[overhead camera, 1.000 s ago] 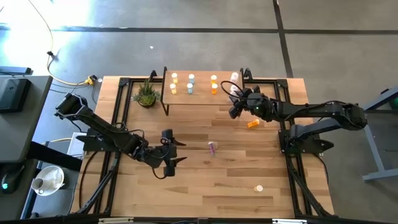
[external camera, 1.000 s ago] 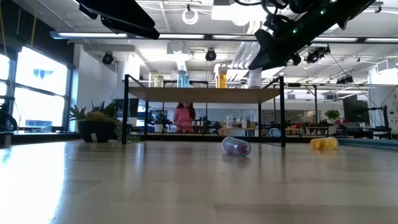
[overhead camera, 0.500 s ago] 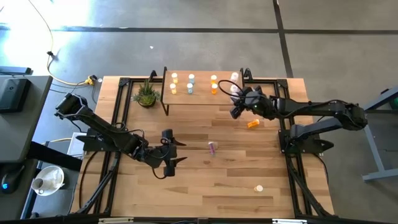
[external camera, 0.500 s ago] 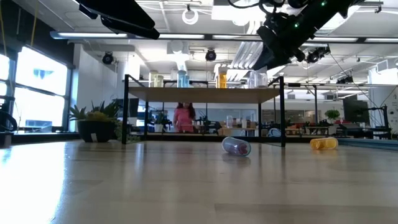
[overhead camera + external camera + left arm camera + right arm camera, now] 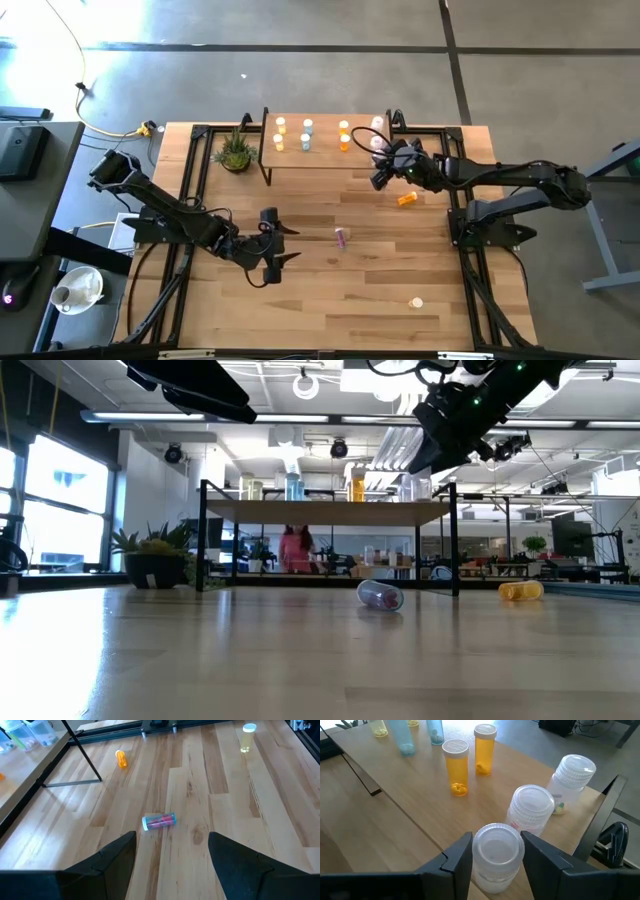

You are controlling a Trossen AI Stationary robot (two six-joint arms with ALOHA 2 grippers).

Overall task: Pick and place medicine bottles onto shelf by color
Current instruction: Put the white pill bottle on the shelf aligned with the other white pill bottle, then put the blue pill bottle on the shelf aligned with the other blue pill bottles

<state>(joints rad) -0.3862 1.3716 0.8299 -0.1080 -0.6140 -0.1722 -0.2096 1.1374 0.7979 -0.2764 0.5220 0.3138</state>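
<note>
Since a second ago my right gripper (image 5: 492,857) loosens, fingers apart around the upright clear white-capped bottle (image 5: 496,855) standing between them on the light-wood shelf (image 5: 410,795).

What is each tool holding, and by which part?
Left tool holds nothing. Right tool sits around the upper body of a white-capped bottle standing on the shelf; an actual grip cannot be told.

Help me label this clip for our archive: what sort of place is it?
Probably a robotics lab in an open-plan office: bare concrete floor, exposed ceiling ducts and lamps, rows of desks behind the wooden table.
</note>
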